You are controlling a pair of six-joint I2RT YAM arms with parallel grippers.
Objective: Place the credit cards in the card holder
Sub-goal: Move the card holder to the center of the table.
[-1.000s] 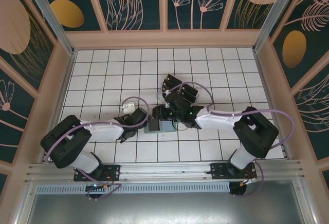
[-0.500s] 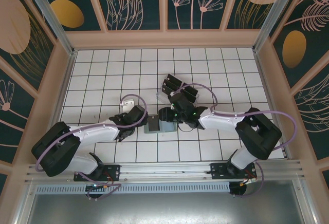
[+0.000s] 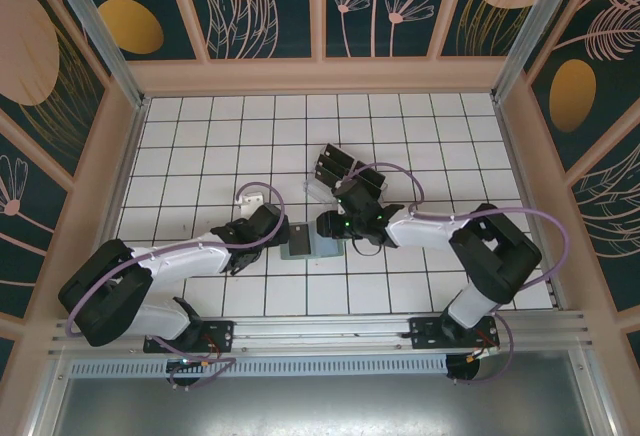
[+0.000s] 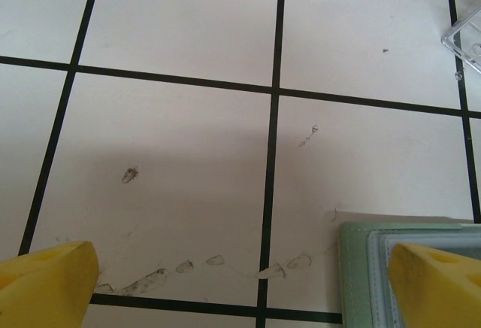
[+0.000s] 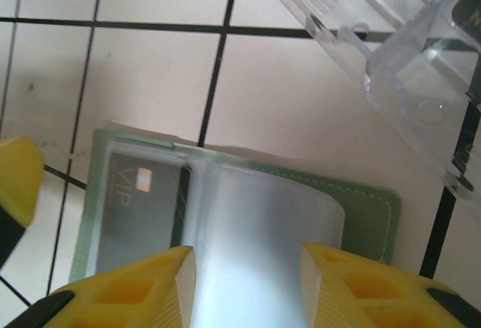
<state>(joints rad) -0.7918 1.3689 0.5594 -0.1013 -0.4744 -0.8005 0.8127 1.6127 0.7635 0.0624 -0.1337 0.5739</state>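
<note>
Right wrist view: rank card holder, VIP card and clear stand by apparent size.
1. card holder
2. clear stand, cut off by the frame edge, so its rank against the holder is unsure
3. VIP card, plainly smallest, inside the holder's sleeve

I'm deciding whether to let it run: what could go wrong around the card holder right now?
1. The clear sleeve bulges up between the fingers of the open right gripper; closing there may crease it or drag the card holder.
2. The left gripper is open, one fingertip merely over the holder's corner, so the holder could slide.
3. The clear stand sits close beside the right gripper; a swing might knock it.
</note>
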